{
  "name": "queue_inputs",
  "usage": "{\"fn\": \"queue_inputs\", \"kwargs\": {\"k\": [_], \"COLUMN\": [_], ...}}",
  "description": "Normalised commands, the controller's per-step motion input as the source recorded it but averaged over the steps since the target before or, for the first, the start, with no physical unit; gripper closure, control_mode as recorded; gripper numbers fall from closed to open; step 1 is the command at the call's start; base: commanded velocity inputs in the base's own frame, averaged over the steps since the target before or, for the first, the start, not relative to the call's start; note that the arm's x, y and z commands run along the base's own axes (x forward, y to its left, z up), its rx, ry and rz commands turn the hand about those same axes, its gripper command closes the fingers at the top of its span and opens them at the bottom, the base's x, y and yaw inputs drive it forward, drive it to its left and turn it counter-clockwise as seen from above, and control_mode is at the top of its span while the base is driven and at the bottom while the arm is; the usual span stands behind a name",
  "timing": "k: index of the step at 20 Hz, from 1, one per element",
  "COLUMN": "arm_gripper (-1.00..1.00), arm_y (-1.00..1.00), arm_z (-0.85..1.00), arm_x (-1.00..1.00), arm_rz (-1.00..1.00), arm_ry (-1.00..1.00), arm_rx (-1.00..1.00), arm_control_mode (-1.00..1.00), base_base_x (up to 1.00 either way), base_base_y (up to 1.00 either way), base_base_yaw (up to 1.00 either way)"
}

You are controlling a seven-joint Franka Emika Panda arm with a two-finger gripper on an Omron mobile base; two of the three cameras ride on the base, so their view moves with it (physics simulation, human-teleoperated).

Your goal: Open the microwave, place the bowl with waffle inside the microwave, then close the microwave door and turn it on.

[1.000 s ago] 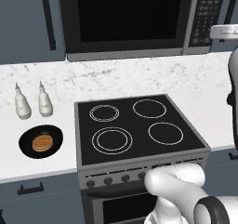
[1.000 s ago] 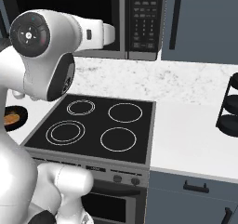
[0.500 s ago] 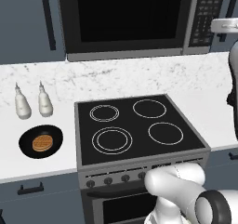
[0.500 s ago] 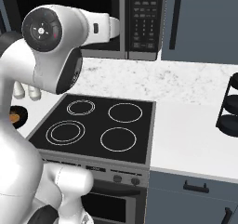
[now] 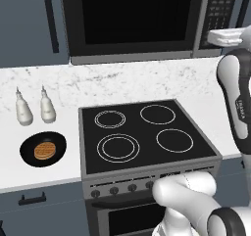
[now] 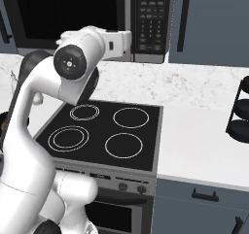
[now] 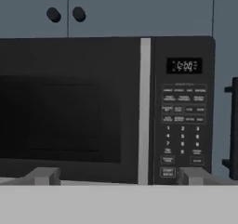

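Grey fingertips of your pincer [image 7: 118,175] stand spread as wide as they go, 1 at each lower corner of the hand view, with nothing between them. Straight ahead of them sits the microwave [image 7: 107,109], set up on the far wall under blue-grey cabinets. Its door [image 7: 69,109] is shut, the dark window taking up most of the front, and a pale vertical handle strip [image 7: 145,109] runs down the door's right edge. Right of that strip you have the keypad panel [image 7: 183,125] with its small lit display on top.

From the right base view, the arm reaches up and far, the hand [image 6: 114,41] level with the lower part of the microwave [image 6: 87,17], close to it but not touching as far as you can tell.

Below lies the black stove [image 5: 144,134] with 4 rings. The bowl with waffle [image 5: 43,149] rests on the white counter [image 5: 29,176] just left of the stove, near the front edge. 2 white bottles [image 5: 34,107] stand just beyond the bowl, side by side.
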Motion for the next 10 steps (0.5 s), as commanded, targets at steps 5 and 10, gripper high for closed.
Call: {"fn": "queue_inputs", "kwargs": {"k": [5,10], "arm_gripper": [-1.0,-1.0], "arm_y": [-0.11,-0.05], "arm_z": [0.0,-0.06], "arm_x": [0.4,0.55], "arm_rz": [0.0,0.0], "arm_ry": [0.0,0.0], "arm_rx": [0.0,0.0], "arm_control_mode": [-1.0,-1.0], "base_base_x": [0.0,0.0], "base_base_y": [0.0,0.0], "base_base_yaw": [0.0,0.0]}}
